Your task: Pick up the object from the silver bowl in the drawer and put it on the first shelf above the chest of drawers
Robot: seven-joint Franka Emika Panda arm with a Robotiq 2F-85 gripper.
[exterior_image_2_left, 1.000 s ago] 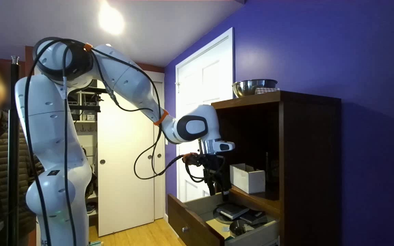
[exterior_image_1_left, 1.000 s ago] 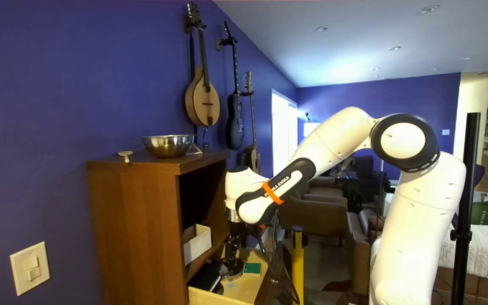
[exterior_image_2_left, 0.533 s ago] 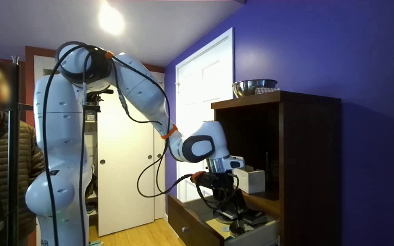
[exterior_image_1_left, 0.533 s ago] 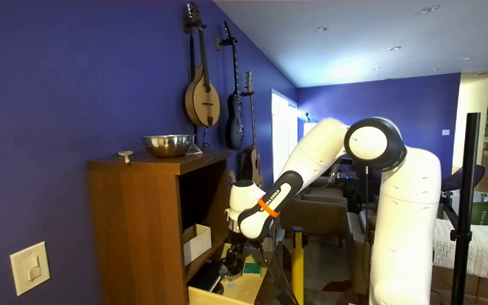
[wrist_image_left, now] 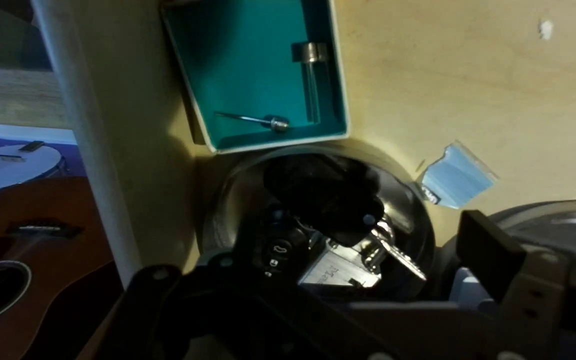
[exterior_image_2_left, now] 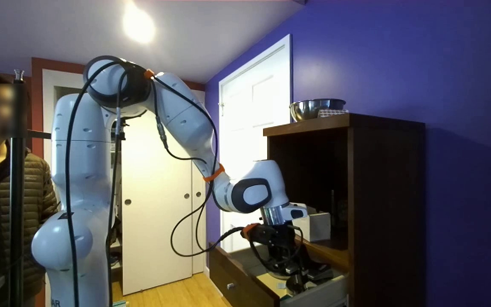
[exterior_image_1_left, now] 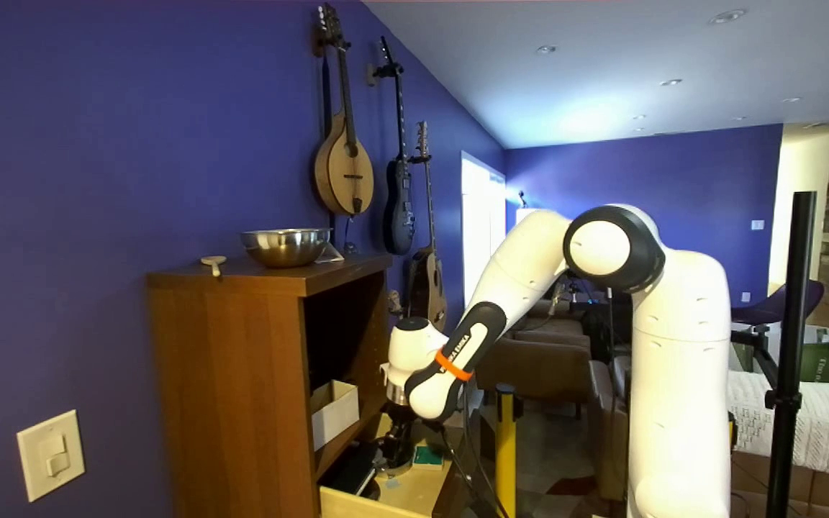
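Black two-finger gripper (wrist_image_left: 368, 247): fingers well apart, holding nothing. Black-and-metal key bunch (wrist_image_left: 340, 222) in round silver metal bowl (wrist_image_left: 408, 217), pale wooden drawer (wrist_image_left: 443, 100); wrist view shows it between fingertips, contact unclear.

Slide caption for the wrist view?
Open gripper at a silver bowl: car fob and key inside, teal-lined box alongside.

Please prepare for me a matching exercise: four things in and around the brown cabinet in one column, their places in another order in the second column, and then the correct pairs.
Things
1) green box
2) white box
3) mixing bowl
4) light switch

Places
A) on the cabinet top
B) in the drawer, beside the silver bowl
C) on the blue wall
D) on the first shelf

Pairs: 1-B; 2-D; 3-A; 4-C
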